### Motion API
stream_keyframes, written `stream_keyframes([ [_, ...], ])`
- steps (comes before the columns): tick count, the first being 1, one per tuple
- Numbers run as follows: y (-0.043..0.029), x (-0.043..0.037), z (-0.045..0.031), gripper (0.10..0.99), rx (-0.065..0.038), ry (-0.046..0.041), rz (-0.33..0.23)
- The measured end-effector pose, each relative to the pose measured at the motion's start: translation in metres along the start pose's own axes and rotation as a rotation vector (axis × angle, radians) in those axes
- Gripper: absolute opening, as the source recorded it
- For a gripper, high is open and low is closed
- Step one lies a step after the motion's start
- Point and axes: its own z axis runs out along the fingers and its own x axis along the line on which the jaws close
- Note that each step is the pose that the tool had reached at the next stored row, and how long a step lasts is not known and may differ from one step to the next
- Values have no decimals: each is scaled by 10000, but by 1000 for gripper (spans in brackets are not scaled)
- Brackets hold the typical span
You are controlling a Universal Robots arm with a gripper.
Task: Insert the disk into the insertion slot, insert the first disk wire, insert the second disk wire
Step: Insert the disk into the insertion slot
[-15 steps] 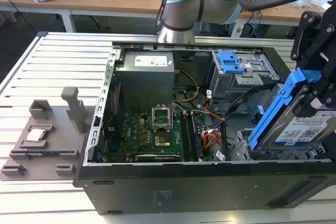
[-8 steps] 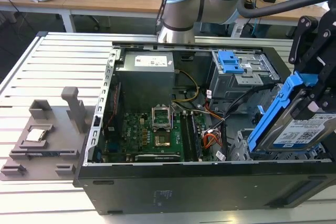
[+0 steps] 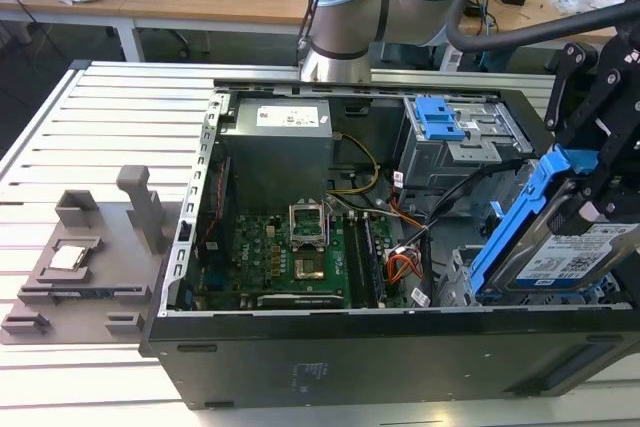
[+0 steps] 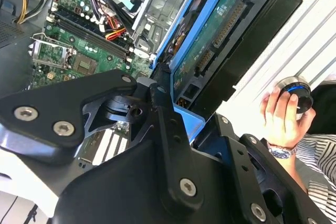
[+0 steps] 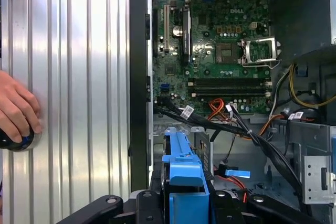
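My gripper (image 3: 592,209) is shut on the disk (image 3: 556,259), a silver drive with a white-and-blue label in a bright blue caddy. I hold it tilted above the case's front corner on the exterior view's right. Just below it stands the insertion slot (image 3: 456,279), a bay of a silver sheet-metal cage. In the second wrist view the disk (image 4: 211,45) shows its green board and connectors, edge-on beside the silver cage (image 4: 164,4), with my black fingers (image 4: 164,109) clamped on the caddy. The first wrist view has the blue caddy (image 5: 184,178) over the bay. Loose black and orange cables (image 5: 220,124) lie nearby.
The open computer case (image 3: 300,347) lies on a slatted metal table (image 3: 110,127). A grey cage with a broad blue latch (image 3: 438,119) sits at the back. The motherboard (image 3: 300,257) fills the middle. A grey fixture (image 3: 85,267) lies outside. A person's hand (image 4: 281,116) rests on a round knob.
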Motion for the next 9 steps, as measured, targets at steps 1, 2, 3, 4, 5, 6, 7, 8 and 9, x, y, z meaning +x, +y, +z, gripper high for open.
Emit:
stream_keyframes([
  [1, 0, 0, 3, 369, 1, -4, -1],
  [2, 0, 0, 5, 369, 1, -11, -1],
  [3, 0, 0, -5, 369, 1, -19, -1],
  [4, 2, 2, -44, 369, 1, -27, -1],
  [5, 4, 1, -91, 369, 1, -10, -1],
  [6, 5, 1, -114, 369, 0, -13, 0],
  [7, 5, 0, -123, 369, 1, -16, 0],
  [8, 5, -4, -126, 369, 0, -28, -1],
  [9, 5, -4, -126, 369, 0, -40, -2],
])
